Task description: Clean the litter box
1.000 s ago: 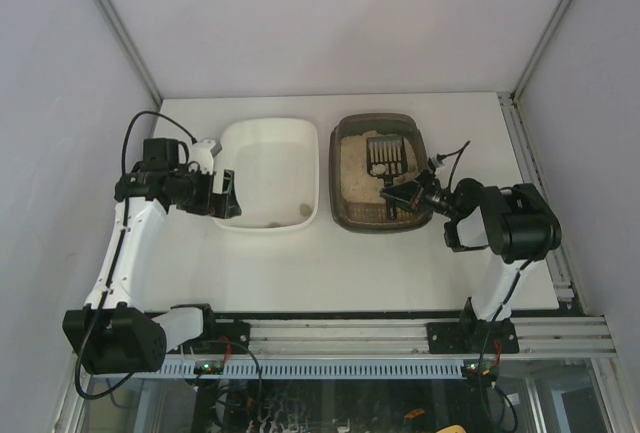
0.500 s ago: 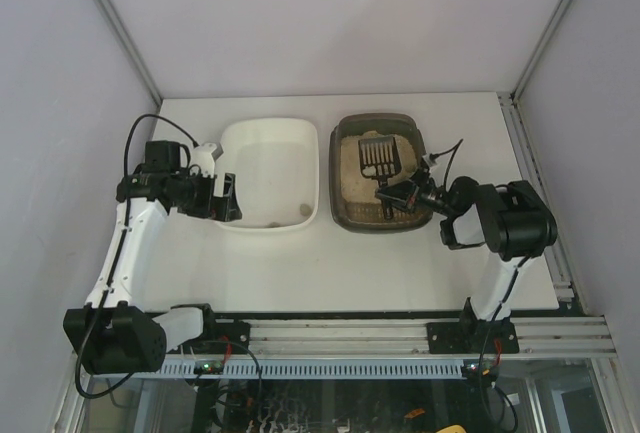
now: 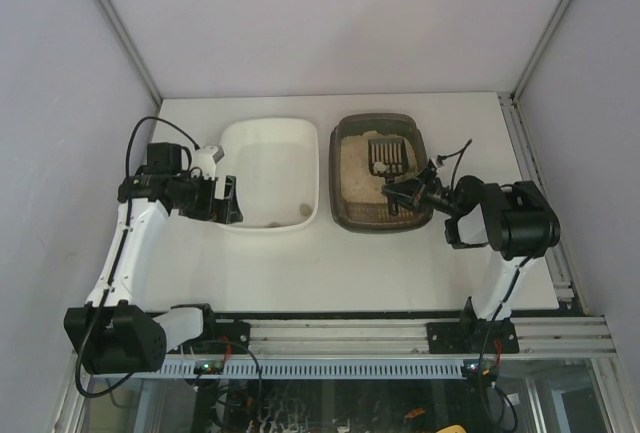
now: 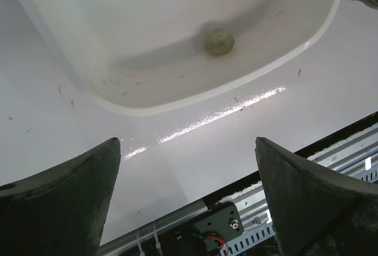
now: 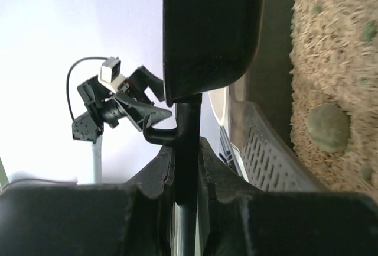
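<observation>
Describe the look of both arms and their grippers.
Both arms have white links with black joint housings: left arm, right arm. A thin black cable loops at each wrist. The left gripper and right gripper are black, each two-fingered.

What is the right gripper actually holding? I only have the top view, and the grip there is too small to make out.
Observer: The right wrist view shows it close up. The right gripper is shut on the thin black handle of the scoop, with the scoop's head sticking out ahead of it.
Operator: Is there any waste in the litter near the scoop?
Observer: Yes. One round greenish clump lies on top of the beige litter in the litter box, just beside the scoop and not on it.
</observation>
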